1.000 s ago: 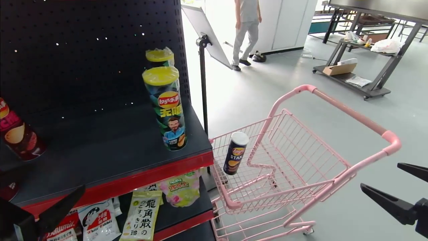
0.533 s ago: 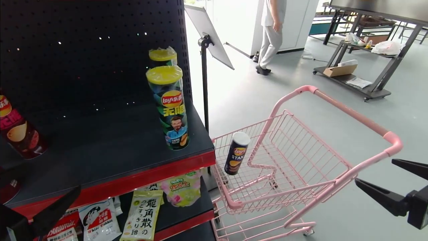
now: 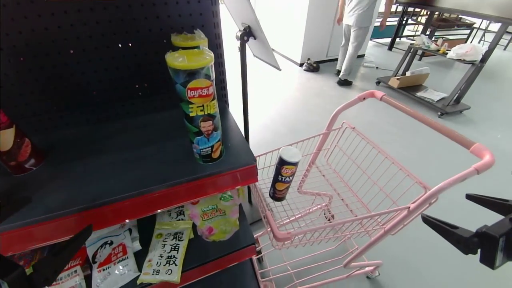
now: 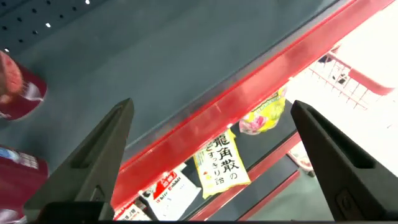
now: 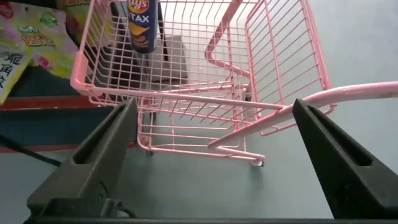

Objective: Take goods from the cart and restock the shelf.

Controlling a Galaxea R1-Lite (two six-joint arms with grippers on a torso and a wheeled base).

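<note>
A dark chip can [image 3: 283,174] with a white lid stands tilted in the pink cart [image 3: 432,128], against the corner nearest the shelf; it also appears in the right wrist view [image 5: 142,28]. On the black shelf with a red front edge [image 3: 132,204] stand a green can with a yellow lid [image 3: 200,108], a second one behind it [image 3: 189,39], and a red can [image 3: 14,148] at the left. My right gripper [image 3: 446,206] [image 5: 214,102] hangs open just outside the cart's handle side, holding nothing. My left gripper [image 4: 211,106] is open and empty in front of the shelf's edge.
Snack bags [image 3: 168,252] [image 3: 214,216] lie on the lower shelf under the red edge. A thin stand with a tilted board [image 3: 244,80] rises between shelf and cart. A black rack [image 3: 432,100] stands far back right. Bare grey floor lies right of the cart.
The head camera has shifted, so the whole scene sits differently. The right gripper has edged slightly closer to the cart's handle side. Both grippers stay open and empty.
</note>
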